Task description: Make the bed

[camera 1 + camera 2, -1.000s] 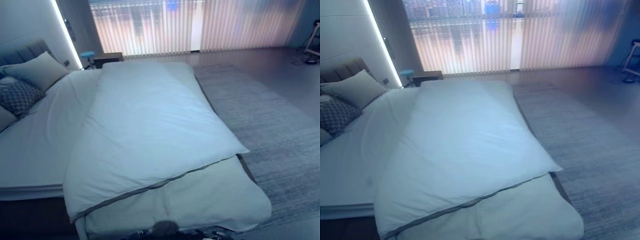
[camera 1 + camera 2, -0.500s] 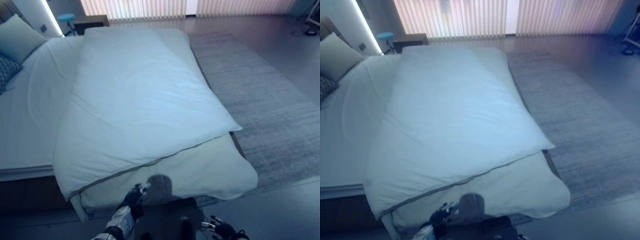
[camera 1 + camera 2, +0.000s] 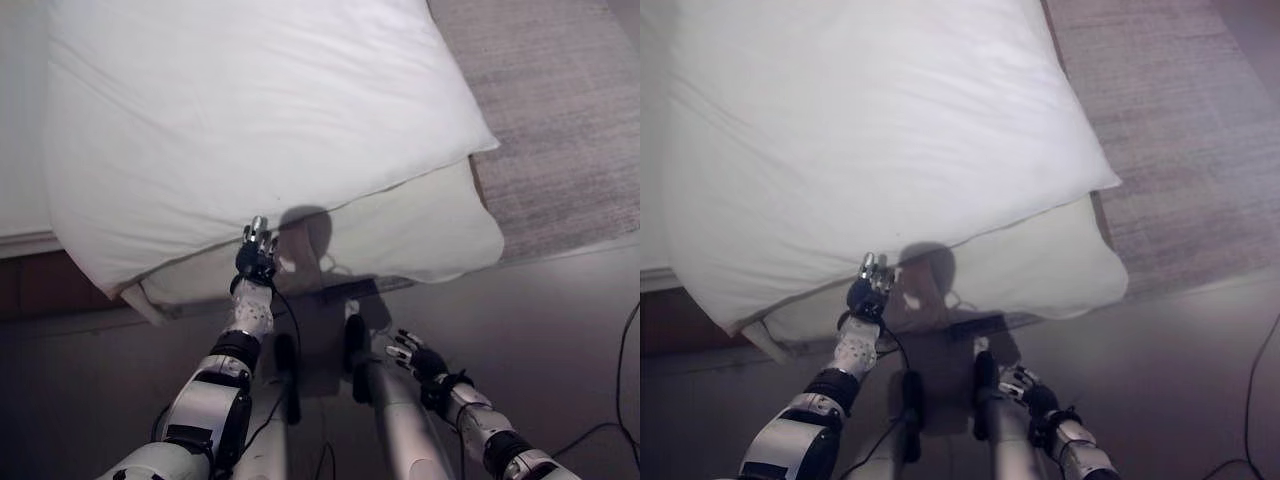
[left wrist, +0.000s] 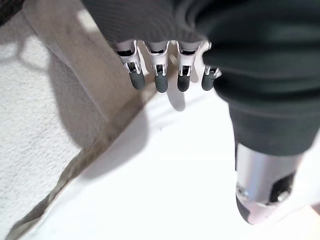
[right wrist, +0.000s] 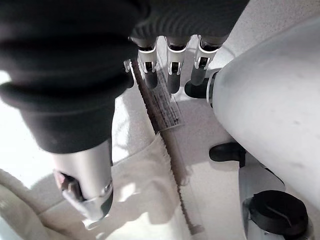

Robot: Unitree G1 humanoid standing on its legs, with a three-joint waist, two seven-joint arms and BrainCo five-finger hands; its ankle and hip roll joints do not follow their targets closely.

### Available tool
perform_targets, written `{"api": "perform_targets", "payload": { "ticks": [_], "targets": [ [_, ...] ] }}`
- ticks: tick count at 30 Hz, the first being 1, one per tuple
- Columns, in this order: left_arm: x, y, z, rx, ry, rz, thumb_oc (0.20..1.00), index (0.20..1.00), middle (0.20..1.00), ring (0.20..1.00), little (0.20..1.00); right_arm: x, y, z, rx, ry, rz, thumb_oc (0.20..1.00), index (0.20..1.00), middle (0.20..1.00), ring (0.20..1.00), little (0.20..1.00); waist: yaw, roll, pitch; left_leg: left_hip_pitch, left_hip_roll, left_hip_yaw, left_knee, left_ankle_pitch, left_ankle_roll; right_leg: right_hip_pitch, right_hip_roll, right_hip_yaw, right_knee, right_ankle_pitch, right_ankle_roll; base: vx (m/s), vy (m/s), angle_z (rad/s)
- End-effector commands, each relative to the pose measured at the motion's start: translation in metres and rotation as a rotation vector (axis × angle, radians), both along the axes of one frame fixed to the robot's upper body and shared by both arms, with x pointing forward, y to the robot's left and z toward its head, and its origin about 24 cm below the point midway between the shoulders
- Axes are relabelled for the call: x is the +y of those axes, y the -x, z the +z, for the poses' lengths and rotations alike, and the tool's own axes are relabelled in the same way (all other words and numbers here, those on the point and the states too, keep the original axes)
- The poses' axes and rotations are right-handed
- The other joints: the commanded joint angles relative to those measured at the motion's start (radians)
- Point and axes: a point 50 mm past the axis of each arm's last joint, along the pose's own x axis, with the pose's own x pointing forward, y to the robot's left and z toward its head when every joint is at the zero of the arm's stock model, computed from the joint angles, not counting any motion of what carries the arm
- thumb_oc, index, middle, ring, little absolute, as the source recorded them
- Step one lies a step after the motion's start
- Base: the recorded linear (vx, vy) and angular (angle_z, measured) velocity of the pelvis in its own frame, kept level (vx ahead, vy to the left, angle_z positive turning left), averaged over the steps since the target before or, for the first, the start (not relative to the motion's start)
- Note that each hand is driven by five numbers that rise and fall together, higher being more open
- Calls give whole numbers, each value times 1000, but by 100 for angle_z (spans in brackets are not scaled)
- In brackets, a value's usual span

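A white duvet (image 3: 260, 110) lies folded back over itself on the bed, its grey-trimmed edge (image 4: 75, 165) running along the foot end. A lower white layer (image 3: 420, 225) sticks out beneath it at the foot. My left hand (image 3: 257, 255) is stretched out to that trimmed edge. Its fingers (image 4: 161, 75) are straight and hover just over the cloth, holding nothing. My right hand (image 3: 415, 358) hangs low over the floor, well short of the bed. Its fingers (image 5: 170, 75) are relaxed and empty.
A grey rug (image 3: 560, 110) lies on the floor along the bed's right side. The dark bed frame (image 3: 40, 285) shows under the mattress at the left. Grey floor (image 3: 560, 340) lies between me and the bed's foot.
The camera has tilted down towards the bed's foot, so the pillows and window have left the picture. My left hand has reached forward to the duvet's edge. The right hand has come further into view.
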Motion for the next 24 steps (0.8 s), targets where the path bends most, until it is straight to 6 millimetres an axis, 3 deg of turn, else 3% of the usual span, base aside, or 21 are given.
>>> {"api": "perform_targets", "payload": {
  "ticks": [1,8,15,24],
  "targets": [
    [-2,-9,13,-25,50,18,1000,1000,1000,1000,1000,8,15,-7,21,-68,-33,1000,1000,1000,1000,1000,-5,7,-99,-121,13,16,-6,50,-18,-54,-60,8,25,-9,139,-21,32,-6],
    [14,-21,36,-43,73,71,1000,1000,1000,1000,1000,18,8,3,-22,-97,-16,1000,1000,1000,1000,1000,-19,-2,-90,-173,15,17,23,40,-15,-105,-55,21,37,-11,139,5,26,-3],
    [24,-33,76,-139,52,87,1000,1000,1000,1000,1000,25,2,10,-54,-112,4,1000,1000,1000,1000,1000,-30,-12,-59,-174,15,25,12,42,-15,-97,-37,36,0,3,146,28,20,-8],
    [17,-32,68,-57,96,134,1000,1000,1000,1000,1000,26,1,12,-64,-122,-9,1000,1000,1000,1000,1000,-26,-2,-43,-165,10,22,-1,46,-19,-86,-40,29,-22,2,143,20,-2,0]
  ]
}}
